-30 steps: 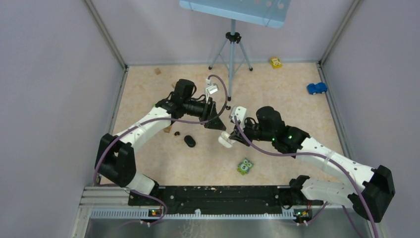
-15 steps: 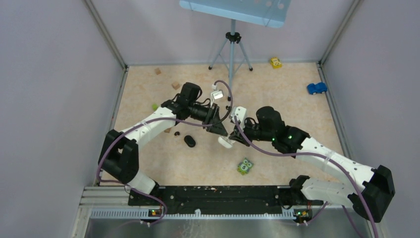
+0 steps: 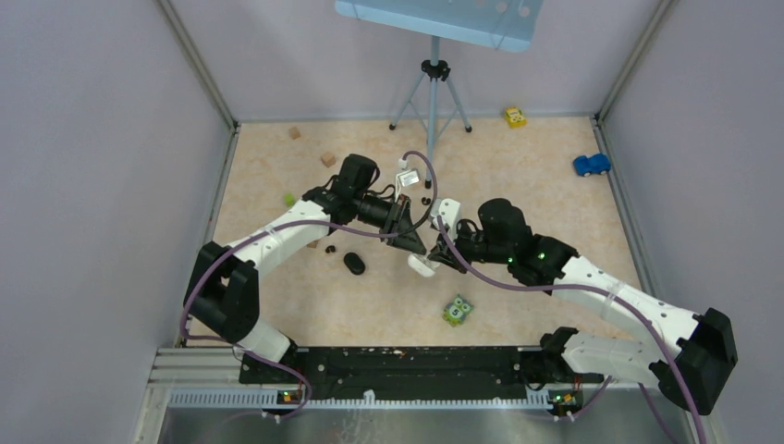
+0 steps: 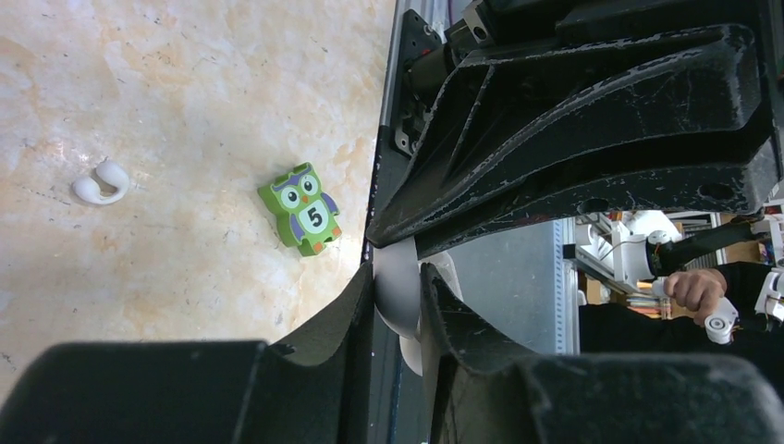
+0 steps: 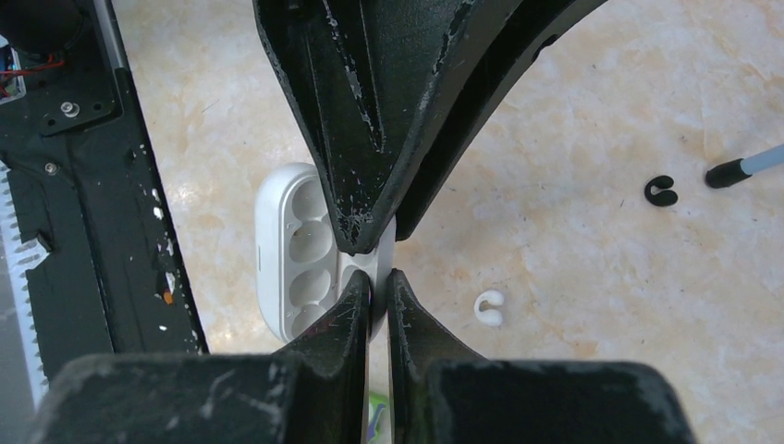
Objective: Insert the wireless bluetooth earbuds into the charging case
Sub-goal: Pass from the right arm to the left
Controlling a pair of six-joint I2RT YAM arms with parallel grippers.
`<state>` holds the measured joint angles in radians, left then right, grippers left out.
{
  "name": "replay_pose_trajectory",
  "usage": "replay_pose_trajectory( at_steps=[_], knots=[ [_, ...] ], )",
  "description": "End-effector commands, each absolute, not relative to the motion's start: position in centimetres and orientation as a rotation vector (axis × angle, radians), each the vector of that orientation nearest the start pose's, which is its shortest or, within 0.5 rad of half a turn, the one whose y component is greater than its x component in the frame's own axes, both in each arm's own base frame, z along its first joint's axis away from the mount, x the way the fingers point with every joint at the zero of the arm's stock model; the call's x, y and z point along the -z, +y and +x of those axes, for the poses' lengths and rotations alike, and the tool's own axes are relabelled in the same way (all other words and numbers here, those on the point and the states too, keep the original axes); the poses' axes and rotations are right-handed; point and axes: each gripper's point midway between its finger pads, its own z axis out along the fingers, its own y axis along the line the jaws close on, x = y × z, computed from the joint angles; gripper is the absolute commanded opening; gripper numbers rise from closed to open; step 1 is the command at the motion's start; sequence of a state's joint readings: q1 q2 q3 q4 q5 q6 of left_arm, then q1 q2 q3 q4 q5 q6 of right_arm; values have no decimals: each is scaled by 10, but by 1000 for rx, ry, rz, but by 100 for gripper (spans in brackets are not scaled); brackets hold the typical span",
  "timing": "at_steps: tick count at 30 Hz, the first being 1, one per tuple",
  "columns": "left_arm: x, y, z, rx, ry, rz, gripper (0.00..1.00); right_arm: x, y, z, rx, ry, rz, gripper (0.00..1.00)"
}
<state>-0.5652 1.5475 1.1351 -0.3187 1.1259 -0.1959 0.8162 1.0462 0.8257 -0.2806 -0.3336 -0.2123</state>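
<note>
The white charging case hangs open above the floor, its hollows bare. My right gripper is shut on the case's thin edge. From the opposite side my left gripper has the same white case between its slightly open fingers. In the top view the two grippers meet at the case. One white earbud lies loose on the floor beside the case, also visible in the left wrist view. A black earbud lies farther off. A black case lies shut on the floor to the left.
A green owl block lies toward the front of the floor. A tripod stands at the back middle. Wooden cubes sit at the back left, with a blue toy car and a yellow toy at the back right.
My left arm shifted a little at the white case, and its jaws narrowed around it. The right arm stayed still with the case.
</note>
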Motion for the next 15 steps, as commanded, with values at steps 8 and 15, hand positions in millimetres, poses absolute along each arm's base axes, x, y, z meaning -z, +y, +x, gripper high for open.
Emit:
replay_pose_trajectory(
  at_steps=[8,15],
  knots=[
    [-218,-325,200,1676,2011,1081,52,-226,287,193,-756,1642,-1174,0],
    [-222,-326,200,1691,1995,1087,35,-227,286,195,-747,1643,-1167,0]
  ],
)
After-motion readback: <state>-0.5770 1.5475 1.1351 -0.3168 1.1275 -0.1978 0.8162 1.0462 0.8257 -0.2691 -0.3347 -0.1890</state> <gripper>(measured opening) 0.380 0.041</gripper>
